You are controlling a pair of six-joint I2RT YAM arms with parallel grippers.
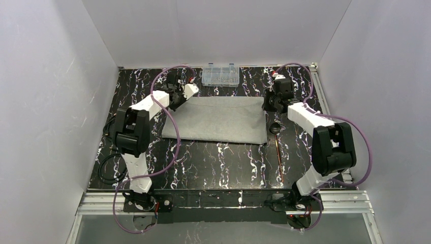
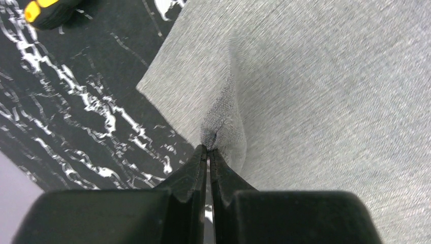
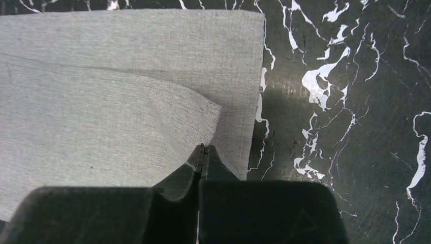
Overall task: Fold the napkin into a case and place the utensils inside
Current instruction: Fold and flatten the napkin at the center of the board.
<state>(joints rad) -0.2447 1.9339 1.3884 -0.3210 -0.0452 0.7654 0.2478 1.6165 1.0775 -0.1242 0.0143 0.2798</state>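
The light-grey napkin (image 1: pixel 218 119) lies flat as a wide folded rectangle in the middle of the black marbled table. My left gripper (image 1: pixel 183 99) is at its far left corner. In the left wrist view that gripper (image 2: pixel 208 148) is shut on a puckered pinch of the napkin (image 2: pixel 330 91). My right gripper (image 1: pixel 266 105) is at the far right corner. In the right wrist view it (image 3: pixel 203 147) is shut on the raised corner of the napkin's upper layer (image 3: pixel 101 127). The utensils (image 1: pixel 277 150) lie just right of the napkin, thin copper stems with a dark spoon head (image 1: pixel 275 127).
A clear plastic compartment box (image 1: pixel 220 74) stands at the back edge behind the napkin. A yellow-and-black screwdriver handle (image 2: pixel 48 9) lies on the table left of the napkin's corner. White walls close in the table on three sides.
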